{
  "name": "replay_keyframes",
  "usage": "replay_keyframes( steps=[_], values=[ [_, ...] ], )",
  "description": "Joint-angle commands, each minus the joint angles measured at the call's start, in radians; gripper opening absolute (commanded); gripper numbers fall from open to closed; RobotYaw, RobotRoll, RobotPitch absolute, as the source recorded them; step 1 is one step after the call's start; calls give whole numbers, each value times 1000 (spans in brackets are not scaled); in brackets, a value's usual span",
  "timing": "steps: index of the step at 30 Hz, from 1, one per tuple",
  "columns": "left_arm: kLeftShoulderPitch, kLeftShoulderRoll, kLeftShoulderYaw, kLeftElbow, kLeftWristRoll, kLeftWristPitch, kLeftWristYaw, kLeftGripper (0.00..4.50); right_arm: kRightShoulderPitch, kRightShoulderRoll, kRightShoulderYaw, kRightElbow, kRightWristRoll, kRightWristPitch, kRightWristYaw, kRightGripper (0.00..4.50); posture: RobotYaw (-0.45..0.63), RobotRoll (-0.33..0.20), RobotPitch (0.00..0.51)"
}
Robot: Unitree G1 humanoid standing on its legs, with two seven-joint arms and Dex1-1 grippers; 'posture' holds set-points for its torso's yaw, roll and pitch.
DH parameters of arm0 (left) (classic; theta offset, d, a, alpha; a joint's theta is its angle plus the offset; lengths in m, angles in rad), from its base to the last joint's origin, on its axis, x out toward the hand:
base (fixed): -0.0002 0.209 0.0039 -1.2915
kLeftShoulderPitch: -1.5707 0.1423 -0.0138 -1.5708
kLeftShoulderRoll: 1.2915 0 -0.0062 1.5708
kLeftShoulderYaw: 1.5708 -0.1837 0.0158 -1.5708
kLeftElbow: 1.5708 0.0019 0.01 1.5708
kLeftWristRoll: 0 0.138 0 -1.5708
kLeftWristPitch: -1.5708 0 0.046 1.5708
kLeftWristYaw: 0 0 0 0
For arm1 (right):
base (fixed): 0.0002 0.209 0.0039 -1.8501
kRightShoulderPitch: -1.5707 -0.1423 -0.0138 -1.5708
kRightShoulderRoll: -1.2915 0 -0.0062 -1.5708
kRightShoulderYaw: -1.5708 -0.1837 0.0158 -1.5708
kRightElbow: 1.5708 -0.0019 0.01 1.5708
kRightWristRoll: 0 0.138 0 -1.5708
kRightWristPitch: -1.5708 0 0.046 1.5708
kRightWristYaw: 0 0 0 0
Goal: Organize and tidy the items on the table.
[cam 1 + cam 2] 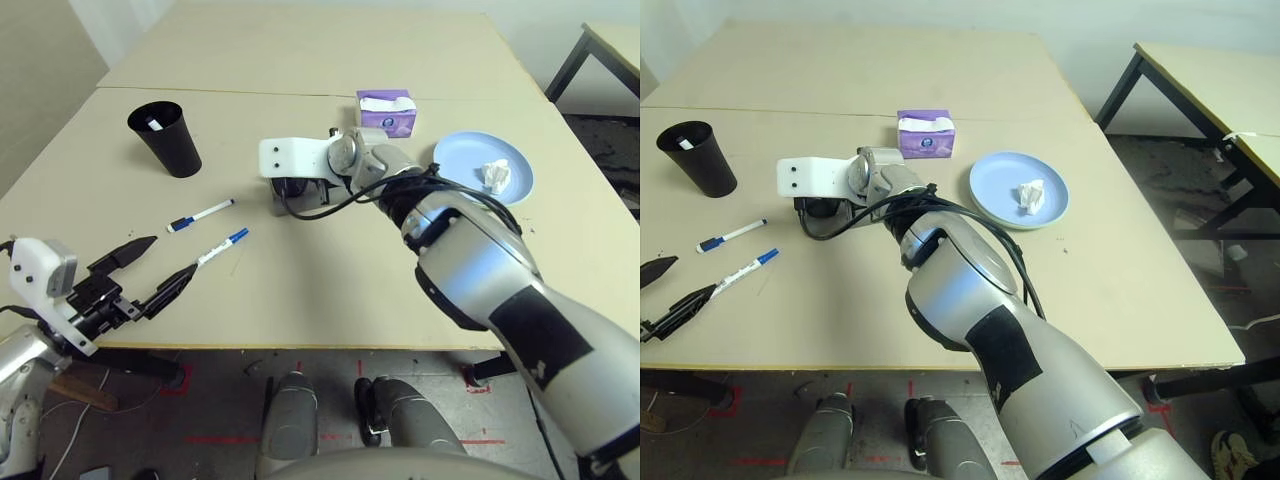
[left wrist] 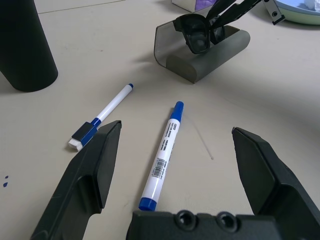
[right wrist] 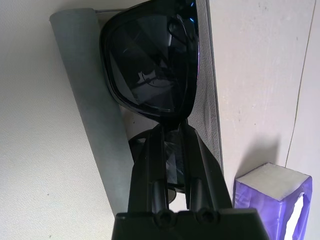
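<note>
Two white blue-capped markers (image 1: 200,216) (image 1: 222,247) lie near the table's (image 1: 300,290) front left. My left gripper (image 1: 170,256) is open just before them, and its fingers (image 2: 85,180) straddle the nearer marker (image 2: 162,155) without touching it. My right gripper (image 3: 172,127) is shut on the black sunglasses (image 3: 150,65), holding them in the open grey glasses case (image 2: 200,55) at the table's middle. A black cup (image 1: 165,138) stands upright at the back left. At the right, a crumpled tissue (image 1: 496,176) lies on the light-blue plate (image 1: 460,155).
A purple tissue box (image 1: 386,112) stands just behind the case. A seam line crosses the table behind the cup. A separate black-legged table (image 1: 1200,80) stands to the right across a gap.
</note>
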Motion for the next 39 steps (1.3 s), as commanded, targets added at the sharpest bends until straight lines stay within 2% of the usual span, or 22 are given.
replay_keyframes(
  steps=[1, 12, 28, 39],
  values=[
    [1, -7, -11, -18, -4, -4, -13, 4500, 41, 45, 1, 13, -17, 14, -1, 124, 219, 0, 194],
    [5, -16, -21, -24, -6, -9, -32, 4500, 44, 45, -16, 15, -12, 56, -48, 123, 218, 0, 194],
    [-44, -22, -36, 32, 19, -39, -36, 4500, 44, 35, -17, 10, -26, 50, 72, 123, 200, 0, 181],
    [-77, -17, -68, 77, 33, -55, -46, 4500, 27, 22, -47, 9, -23, 46, 39, 3862, 178, 0, 176]
  ],
)
